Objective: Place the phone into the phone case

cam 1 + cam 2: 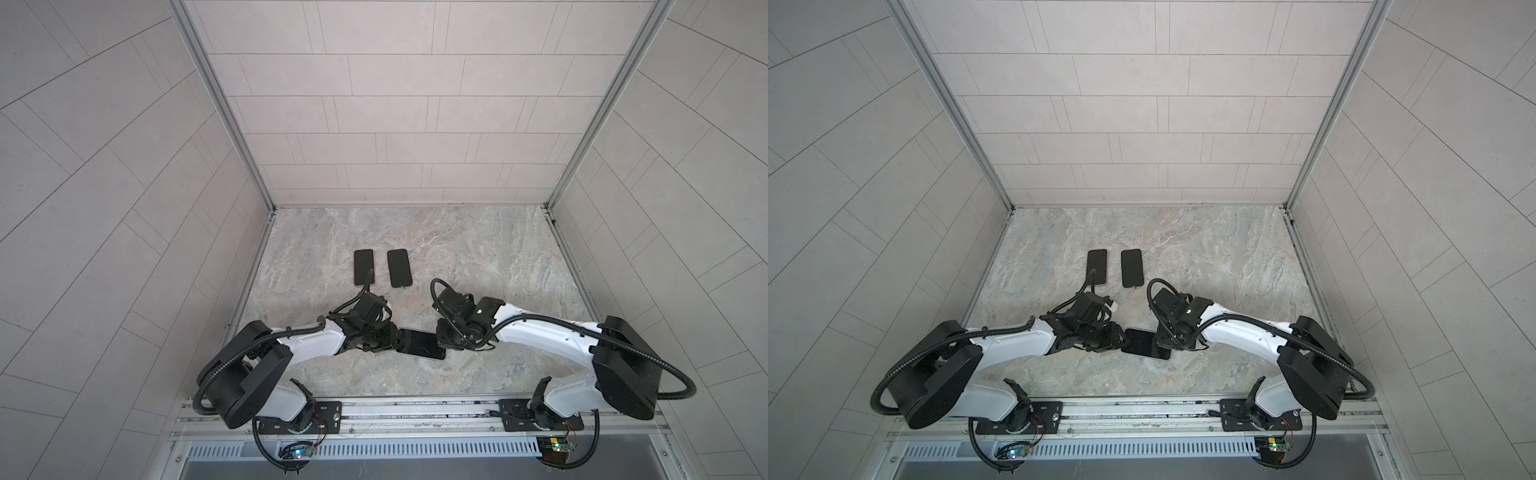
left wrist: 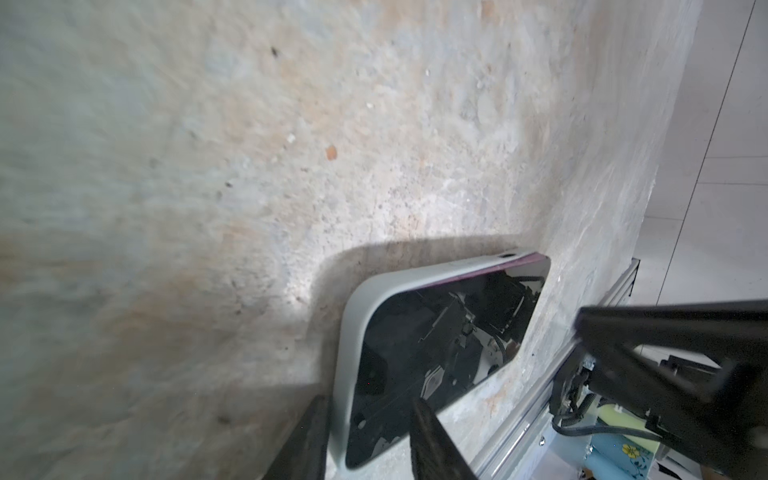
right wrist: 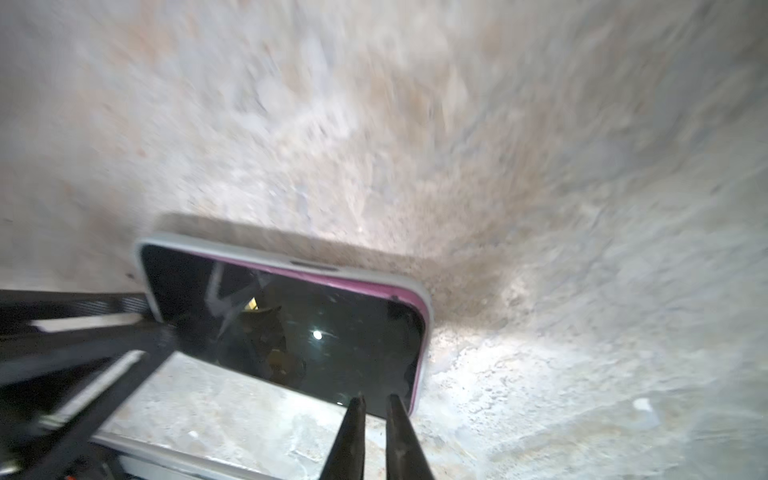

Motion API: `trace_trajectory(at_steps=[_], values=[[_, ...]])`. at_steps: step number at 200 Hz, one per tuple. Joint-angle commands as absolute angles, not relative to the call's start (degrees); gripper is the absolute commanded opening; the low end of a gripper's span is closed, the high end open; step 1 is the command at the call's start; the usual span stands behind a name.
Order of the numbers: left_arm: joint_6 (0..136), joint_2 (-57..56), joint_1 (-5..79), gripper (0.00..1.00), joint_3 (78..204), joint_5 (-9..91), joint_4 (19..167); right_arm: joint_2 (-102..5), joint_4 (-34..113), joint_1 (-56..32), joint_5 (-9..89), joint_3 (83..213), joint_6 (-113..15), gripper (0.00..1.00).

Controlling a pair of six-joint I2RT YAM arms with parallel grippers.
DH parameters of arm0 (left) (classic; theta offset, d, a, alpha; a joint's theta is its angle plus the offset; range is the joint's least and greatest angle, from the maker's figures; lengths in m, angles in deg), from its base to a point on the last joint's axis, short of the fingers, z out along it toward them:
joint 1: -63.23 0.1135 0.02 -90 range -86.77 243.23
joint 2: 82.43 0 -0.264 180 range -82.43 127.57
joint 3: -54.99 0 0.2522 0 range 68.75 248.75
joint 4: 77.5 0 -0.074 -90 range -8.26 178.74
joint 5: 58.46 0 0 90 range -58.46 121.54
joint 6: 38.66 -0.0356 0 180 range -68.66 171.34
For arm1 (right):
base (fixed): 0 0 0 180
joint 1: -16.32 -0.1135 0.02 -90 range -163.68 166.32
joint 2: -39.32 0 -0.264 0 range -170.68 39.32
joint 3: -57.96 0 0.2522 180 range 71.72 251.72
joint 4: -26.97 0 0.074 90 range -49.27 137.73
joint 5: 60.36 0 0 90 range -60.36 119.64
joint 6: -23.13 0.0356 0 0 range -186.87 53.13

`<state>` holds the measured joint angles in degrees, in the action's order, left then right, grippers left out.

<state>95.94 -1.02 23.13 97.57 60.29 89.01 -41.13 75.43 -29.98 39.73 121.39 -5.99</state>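
Marbled worktop (image 1: 478,249) carries the phone (image 1: 419,343) lying part-seated in its pale phone case (image 3: 266,253), long axis running between both grippers. Left gripper (image 2: 370,436) clamps one end; right gripper (image 3: 376,405), jaws barely parted, hovers at the opposite corner.

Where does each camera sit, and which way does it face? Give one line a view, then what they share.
Top views: high above, looking down at both arms, the left gripper and the stone table.
Left wrist: on the left arm, facing the phone in its pale phone case; fingers show.
Right wrist: facing the same phone; right gripper nearly closed.
Shared: phone, table.
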Motion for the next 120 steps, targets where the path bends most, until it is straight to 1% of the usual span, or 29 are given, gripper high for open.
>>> trace_trajectory(at_steps=[1, 26, 56, 120], values=[[93.18, 0.38, 22.71, 0.38, 98.12, 58.50, 80.26, -39.69, 80.64, -26.78, 39.14, 122.52, -12.79, 0.14], [91.58, 0.22, 22.71, 0.38, 98.80, 57.69, 78.81, -40.61, 79.99, -24.67, 41.23, 122.43, -14.92, 0.13], [91.82, -0.05, 22.71, 0.38, 98.89, 57.39, 78.55, -44.22, 77.99, -23.72, 43.81, 122.28, -16.79, 0.13], [92.12, -0.64, 22.75, 0.38, 99.06, 57.56, 78.20, -50.33, 71.09, -24.03, 47.31, 118.75, -15.25, 0.10]])
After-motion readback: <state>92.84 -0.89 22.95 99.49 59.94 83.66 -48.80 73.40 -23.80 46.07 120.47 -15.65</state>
